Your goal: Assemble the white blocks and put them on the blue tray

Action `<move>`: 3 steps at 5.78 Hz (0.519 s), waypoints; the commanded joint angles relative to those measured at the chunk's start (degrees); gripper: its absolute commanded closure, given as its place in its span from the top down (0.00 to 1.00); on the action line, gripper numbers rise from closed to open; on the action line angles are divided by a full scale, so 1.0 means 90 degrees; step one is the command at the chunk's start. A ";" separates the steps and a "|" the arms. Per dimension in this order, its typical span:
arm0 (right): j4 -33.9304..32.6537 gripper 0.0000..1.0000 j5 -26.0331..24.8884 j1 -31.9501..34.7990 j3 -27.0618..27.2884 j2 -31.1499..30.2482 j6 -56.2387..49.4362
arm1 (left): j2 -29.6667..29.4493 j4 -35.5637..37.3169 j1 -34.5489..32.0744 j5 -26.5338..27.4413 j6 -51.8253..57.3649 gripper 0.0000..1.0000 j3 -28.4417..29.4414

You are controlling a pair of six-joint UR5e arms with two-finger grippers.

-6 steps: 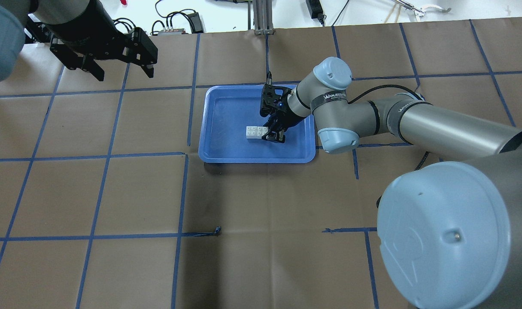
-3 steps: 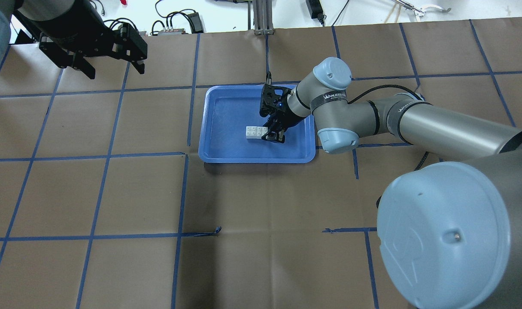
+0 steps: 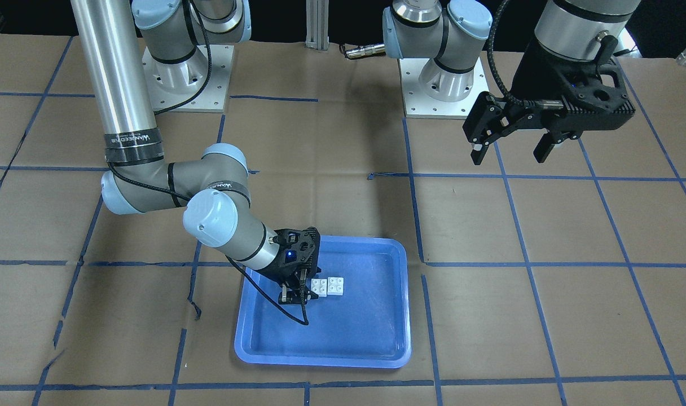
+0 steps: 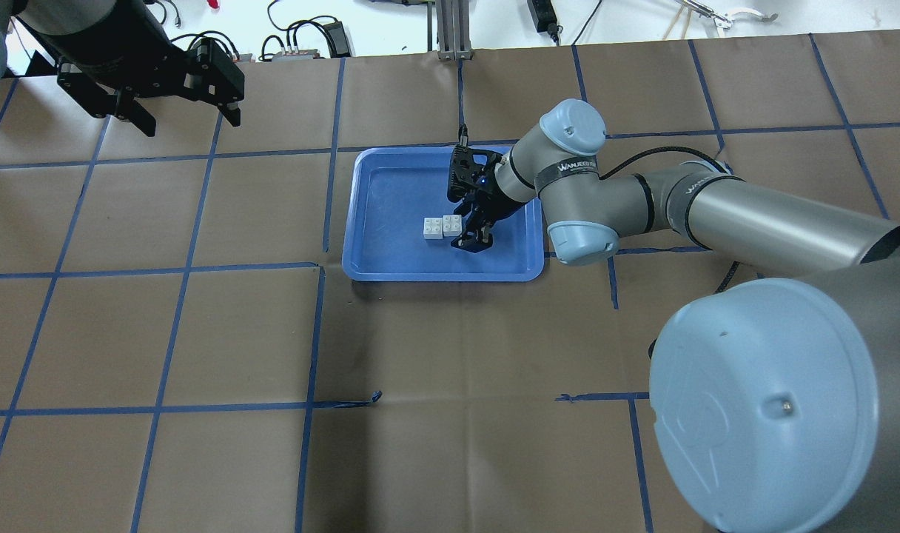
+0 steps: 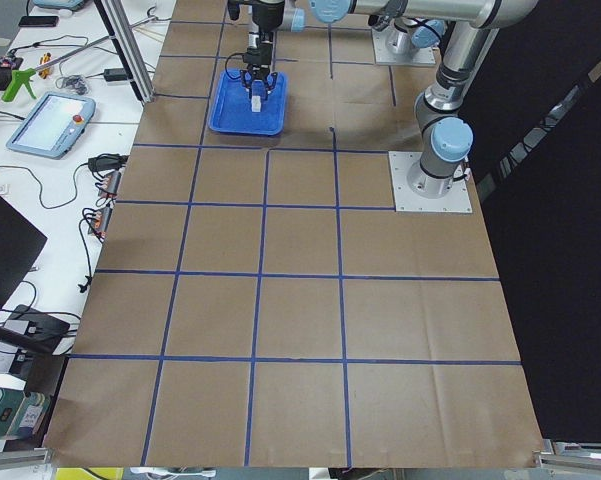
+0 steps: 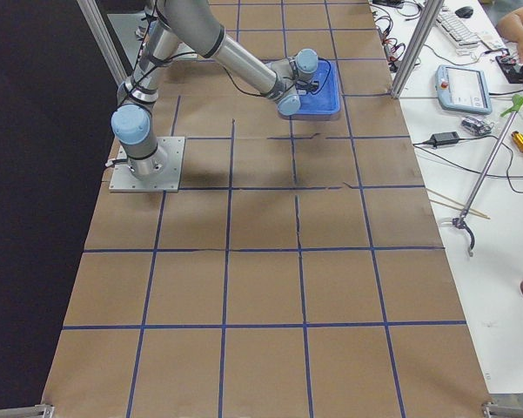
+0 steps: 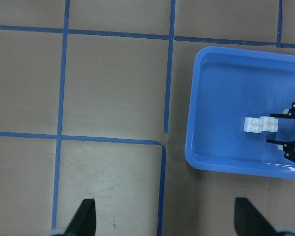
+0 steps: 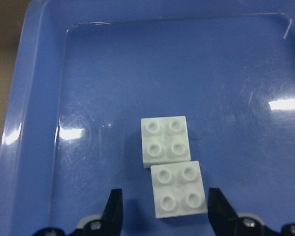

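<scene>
At the far left of the overhead view, about ten o'clock from the blue tray (image 4: 394, 189), the left gripper (image 4: 191, 123) hangs above the table with its fingers spread wide and nothing between them. The tray sits mid-table. On its floor, near the centre, the white blocks (image 4: 442, 226) lie side by side, touching, studs up. At their three o'clock, the right gripper (image 4: 466, 226) stands parted, straddling the nearer block without clamping it.

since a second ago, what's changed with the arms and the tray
The left gripper, open, drifted farther from the blue tray, toward the table's far left corner. The right gripper seems to have spread its jaws off the white blocks. Blocks and tray stayed roughly where they were.
</scene>
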 commanded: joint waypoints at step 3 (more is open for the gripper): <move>0.0039 1.00 -0.0096 0.0000 -0.0019 -0.0028 0.0039 | -0.0084 0.0040 -0.0008 0.0004 0.0010 1.00 -0.0029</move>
